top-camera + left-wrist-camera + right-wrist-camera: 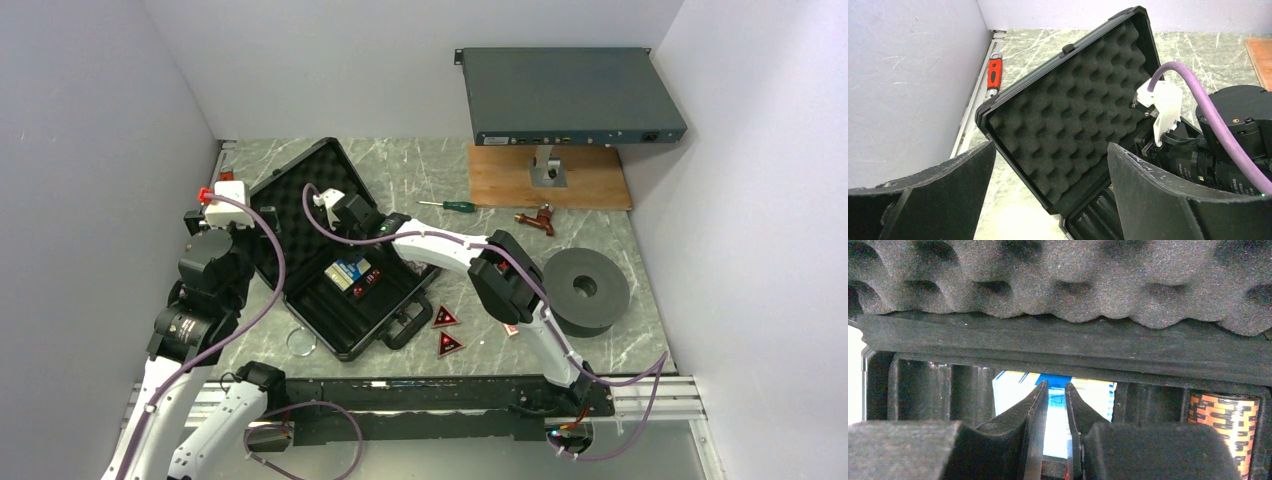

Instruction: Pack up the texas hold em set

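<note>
Black hard foam-lined briefcase (352, 347) is lying open left of centre, long axis diagonal near-left to far-right, handle (405, 326) pointing near-right. Left gripper (1051, 147) is being held spread, empty, by lid (1063, 120). Right gripper (1055, 386) is being held over blue card deck (1090, 390) inside; grip cannot be told.

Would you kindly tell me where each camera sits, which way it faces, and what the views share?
Top external: above and behind the bases, looking down on the table and open case; left arm and right arm show.
Left wrist: on the left gripper, facing the foam lid; its wide-open fingers frame the view.
Right wrist: on the right gripper, looking into the case at the blue deck and chip roll; its jaws nearly together.
Shared: both wrist views show the lid's foam.
</note>
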`<state>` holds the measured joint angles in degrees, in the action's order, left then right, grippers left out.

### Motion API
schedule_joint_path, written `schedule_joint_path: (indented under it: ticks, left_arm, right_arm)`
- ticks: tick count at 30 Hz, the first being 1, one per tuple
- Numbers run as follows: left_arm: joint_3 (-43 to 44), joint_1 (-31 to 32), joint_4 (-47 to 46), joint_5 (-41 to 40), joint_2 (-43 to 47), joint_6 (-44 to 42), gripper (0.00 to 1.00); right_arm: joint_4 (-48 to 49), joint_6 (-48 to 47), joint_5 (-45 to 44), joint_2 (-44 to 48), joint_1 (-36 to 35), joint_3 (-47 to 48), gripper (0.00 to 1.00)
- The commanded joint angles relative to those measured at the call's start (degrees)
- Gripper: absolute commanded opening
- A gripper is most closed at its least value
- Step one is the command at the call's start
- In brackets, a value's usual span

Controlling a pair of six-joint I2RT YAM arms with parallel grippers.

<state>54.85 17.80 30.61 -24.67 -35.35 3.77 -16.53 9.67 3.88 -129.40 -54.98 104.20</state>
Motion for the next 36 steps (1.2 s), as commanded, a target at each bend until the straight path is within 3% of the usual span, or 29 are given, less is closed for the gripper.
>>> schedule_joint_path:
  ticks: [1,36]
  left_arm:
    - [0.13,-0.31,-2.38,0.67,0.42,0.01,0.88]
    - [0.25,-0.93,-2.22,0.68,0.88,0.01,0.88]
  right_arm:
    - [-0.91,1.05,-1.09,-0.34,0.14,1.57,0.21]
    - [0.30,4.44,1.68,1.00,0.14,-6.05,0.27]
